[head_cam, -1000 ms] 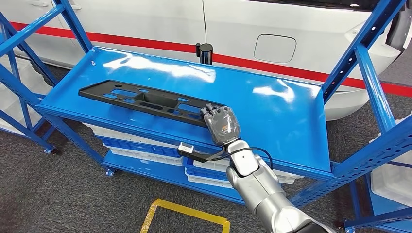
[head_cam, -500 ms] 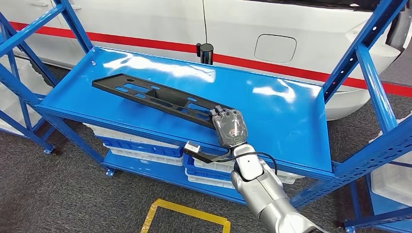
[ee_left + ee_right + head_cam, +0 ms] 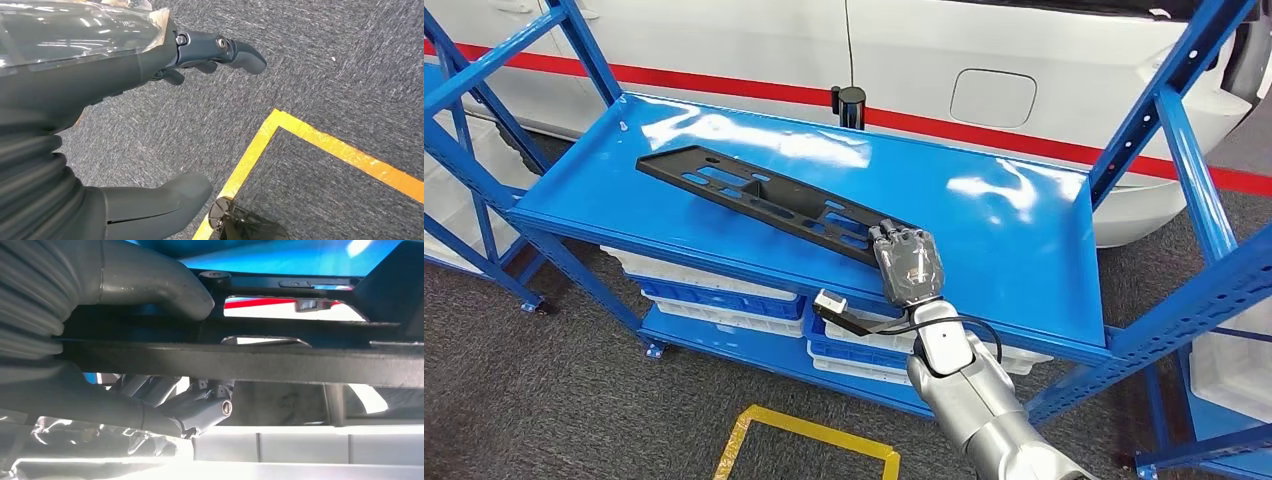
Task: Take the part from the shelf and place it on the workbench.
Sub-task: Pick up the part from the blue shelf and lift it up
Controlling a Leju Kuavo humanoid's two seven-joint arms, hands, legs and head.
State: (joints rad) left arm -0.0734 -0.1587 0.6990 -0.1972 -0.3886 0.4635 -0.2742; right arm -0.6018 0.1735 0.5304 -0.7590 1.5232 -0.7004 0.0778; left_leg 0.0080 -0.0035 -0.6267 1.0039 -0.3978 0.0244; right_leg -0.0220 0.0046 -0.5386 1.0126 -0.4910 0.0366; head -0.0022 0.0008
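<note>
Left hand [image 3: 125, 100]: hangs over grey carpet, fingers apart, holding nothing.

Part [image 3: 764, 197]: long black plate with cut-outs on the blue shelf [image 3: 1014, 250]. Long axis runs from the shelf's back-left corner to mid front edge, where the right hand grips its near end.

Right hand [image 3: 908, 265]: clamped on that end (thumb on one face, fingers on the other); clearly the nearer hand.

A white car [image 3: 1024, 70] and a red barrier belt stand behind the blue racks. Grey carpet [image 3: 544, 400] covers the floor — yellow tape [image 3: 809, 432] marks a box on it. White bins [image 3: 724, 290] fill the lower tier; glare streaks the blue metal.
</note>
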